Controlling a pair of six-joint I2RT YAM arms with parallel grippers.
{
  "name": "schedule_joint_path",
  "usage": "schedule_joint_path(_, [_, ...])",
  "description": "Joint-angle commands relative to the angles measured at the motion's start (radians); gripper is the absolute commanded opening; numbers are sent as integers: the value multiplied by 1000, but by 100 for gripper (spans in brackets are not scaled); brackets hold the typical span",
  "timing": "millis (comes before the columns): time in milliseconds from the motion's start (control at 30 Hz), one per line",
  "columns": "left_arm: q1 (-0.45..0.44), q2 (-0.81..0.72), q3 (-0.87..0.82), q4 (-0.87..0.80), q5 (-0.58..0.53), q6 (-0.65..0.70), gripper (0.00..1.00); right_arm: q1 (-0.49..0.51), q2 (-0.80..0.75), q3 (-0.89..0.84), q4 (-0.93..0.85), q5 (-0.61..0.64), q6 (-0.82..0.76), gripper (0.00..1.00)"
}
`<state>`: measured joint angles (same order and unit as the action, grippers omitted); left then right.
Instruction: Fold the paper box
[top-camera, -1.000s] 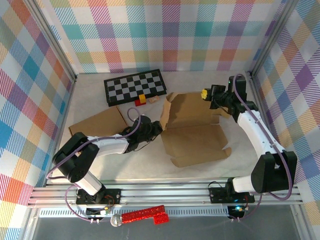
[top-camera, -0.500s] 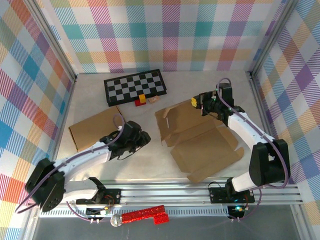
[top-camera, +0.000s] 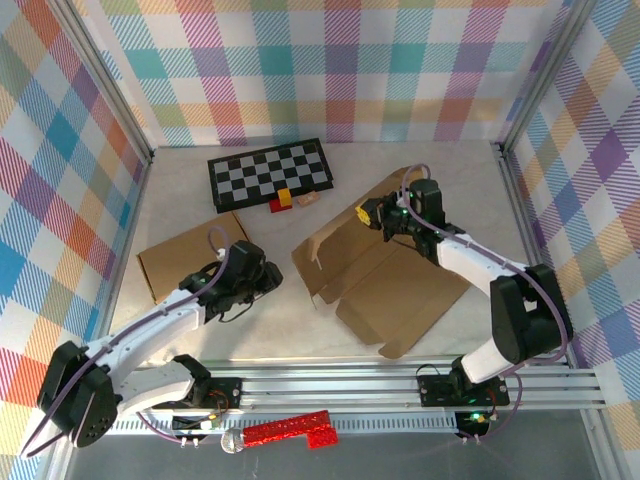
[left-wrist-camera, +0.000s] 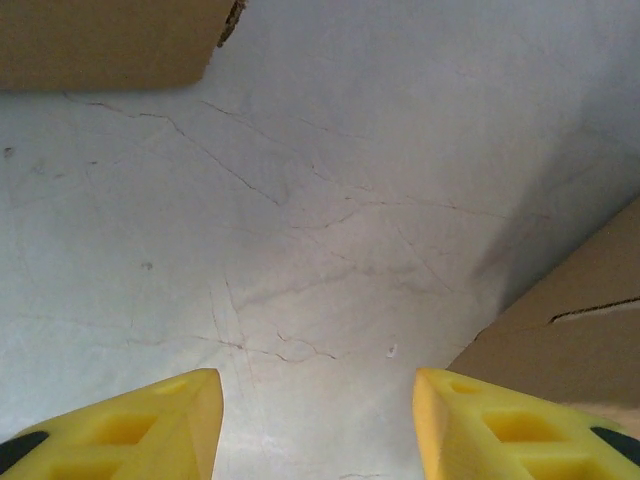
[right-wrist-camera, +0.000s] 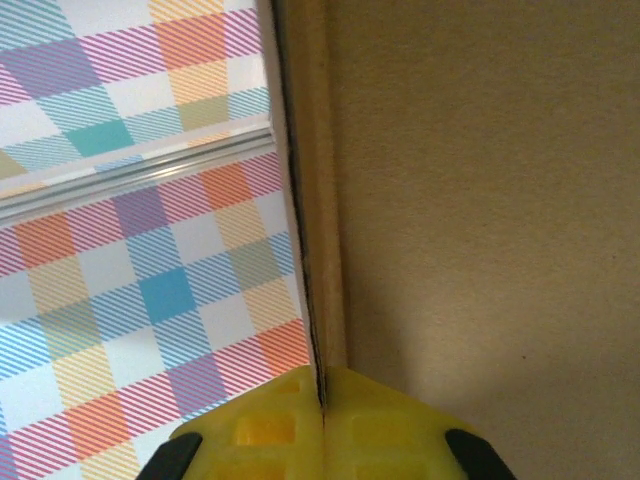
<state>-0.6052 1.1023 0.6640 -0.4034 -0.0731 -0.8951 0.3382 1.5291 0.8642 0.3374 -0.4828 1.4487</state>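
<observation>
1. The unfolded brown cardboard paper box (top-camera: 390, 280) lies right of centre, with a far flap raised off the surface.
2. The right gripper (top-camera: 368, 214) has its yellow fingers (right-wrist-camera: 260, 435) pressed together on that flap's thin edge.
3. The left gripper (top-camera: 268, 276) has its fingers apart and holds nothing. It is above bare surface just left of the box.
4. A flat brown cardboard sheet (top-camera: 185, 258) lies at the left, with open room between it and the box.
5. The white cracked table (top-camera: 450, 180) carries a black-and-white checkerboard (top-camera: 270, 173) at the far side, and plaid walls (top-camera: 330, 60) enclose it.
</observation>
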Motion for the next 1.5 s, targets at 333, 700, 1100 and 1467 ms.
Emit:
schedule_joint_path(333, [-97, 212, 96, 231, 97, 292, 50, -11, 23, -83, 287, -66, 5, 0])
schedule_joint_path(700, [-116, 185, 140, 165, -22, 354, 55, -20, 64, -53, 440, -76, 48, 0])
schedule_joint_path(1100, [-122, 151, 95, 134, 3, 432, 55, -52, 163, -179, 728, -136, 103, 0])
schedule_joint_path(1467, [-202, 178, 80, 147, -22, 426, 55, -53, 189, -186, 763, -159, 101, 0])
